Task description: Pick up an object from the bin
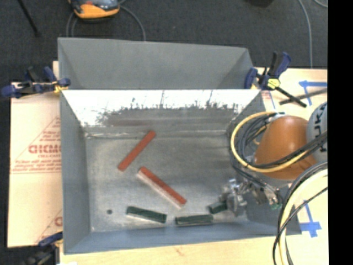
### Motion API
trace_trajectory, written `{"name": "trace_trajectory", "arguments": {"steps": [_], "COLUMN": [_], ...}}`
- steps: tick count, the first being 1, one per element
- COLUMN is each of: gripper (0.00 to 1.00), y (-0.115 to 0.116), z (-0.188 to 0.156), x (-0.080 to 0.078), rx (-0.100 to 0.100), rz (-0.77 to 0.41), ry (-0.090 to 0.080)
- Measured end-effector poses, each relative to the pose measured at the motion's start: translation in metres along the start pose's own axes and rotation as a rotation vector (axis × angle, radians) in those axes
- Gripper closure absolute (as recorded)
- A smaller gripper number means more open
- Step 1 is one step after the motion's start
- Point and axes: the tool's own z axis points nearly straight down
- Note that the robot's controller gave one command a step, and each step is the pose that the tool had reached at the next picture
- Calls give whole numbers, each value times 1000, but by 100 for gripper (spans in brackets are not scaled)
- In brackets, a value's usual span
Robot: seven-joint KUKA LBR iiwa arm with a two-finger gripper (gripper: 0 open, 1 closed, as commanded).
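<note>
Where the gripper (236,197) is found, low in the near right corner of the bin (74,164), a short dark green piece (217,207) is seen just beside it, toward the view's left. Whether the gripper is open or closed cannot be told. A dark green bar (194,220) is laid next outward, its long axis along the front wall; a second green bar (146,215) lies further left. One red bar (161,186) and another red bar (137,150) are set diagonally mid-floor, well apart from the gripper.
</note>
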Motion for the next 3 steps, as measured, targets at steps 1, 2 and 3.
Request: {"name": "trace_trajectory", "arguments": {"steps": [1,2,3], "gripper": [100,100,100], "y": [0,0,0], "z": [0,-49,-177], "x": [0,-18,-16], "rx": [0,-5,-3], "rz": [-1,-40,-216], "ry": [0,12,5]}}
